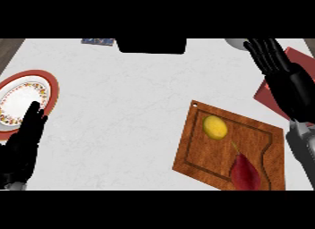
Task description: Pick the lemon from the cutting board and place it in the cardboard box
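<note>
A yellow lemon [215, 127] lies on the upper left part of the wooden cutting board [206, 156], right of the counter's middle. My right hand [274, 60] is up at the far right, beyond the board, open with fingers straight and pointing away. It is well apart from the lemon. A reddish box-like shape [307, 65] shows at the right edge, largely hidden behind my right hand and forearm. My left hand [24, 138] rests at the lower left, open, with its fingertips over a plate's rim.
A dark red pear-shaped fruit [244, 172] lies on the board's near right part. A patterned plate [20, 99] on a red mat sits at the far left. At the counter's back edge are a black object [151, 45] and something white [235, 43].
</note>
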Controlling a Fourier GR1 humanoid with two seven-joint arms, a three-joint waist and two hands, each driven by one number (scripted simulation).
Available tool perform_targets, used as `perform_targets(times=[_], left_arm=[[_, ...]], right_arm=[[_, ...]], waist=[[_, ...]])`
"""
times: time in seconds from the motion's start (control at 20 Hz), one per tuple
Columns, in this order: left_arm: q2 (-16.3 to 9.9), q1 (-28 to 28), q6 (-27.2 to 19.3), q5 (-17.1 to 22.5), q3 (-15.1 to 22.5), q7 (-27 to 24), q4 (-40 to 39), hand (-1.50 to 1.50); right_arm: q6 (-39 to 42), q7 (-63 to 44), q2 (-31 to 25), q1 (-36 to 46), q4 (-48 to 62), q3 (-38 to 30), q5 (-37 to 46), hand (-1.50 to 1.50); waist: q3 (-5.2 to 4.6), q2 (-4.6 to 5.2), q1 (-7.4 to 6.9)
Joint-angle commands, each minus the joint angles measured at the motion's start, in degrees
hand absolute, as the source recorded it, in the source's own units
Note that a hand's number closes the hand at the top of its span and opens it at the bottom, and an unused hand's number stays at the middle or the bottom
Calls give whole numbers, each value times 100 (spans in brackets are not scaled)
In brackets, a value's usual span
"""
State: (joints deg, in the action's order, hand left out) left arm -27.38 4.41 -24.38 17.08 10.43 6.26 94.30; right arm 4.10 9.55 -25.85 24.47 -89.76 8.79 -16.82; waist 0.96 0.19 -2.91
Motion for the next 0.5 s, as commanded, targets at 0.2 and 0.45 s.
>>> perform_targets(times=[0.2, 0.45], left_arm=[[223, -571, -94, -372, -99, 16, -647, 0], [610, -360, -42, -261, 96, -305, -965, 0]], right_arm=[[-731, -434, 106, -684, -464, 122, 861, 150], [-2002, -500, -206, -1424, 330, 118, 2410, 150]], waist=[[-99, -27, 377], [-103, -7, 508]])
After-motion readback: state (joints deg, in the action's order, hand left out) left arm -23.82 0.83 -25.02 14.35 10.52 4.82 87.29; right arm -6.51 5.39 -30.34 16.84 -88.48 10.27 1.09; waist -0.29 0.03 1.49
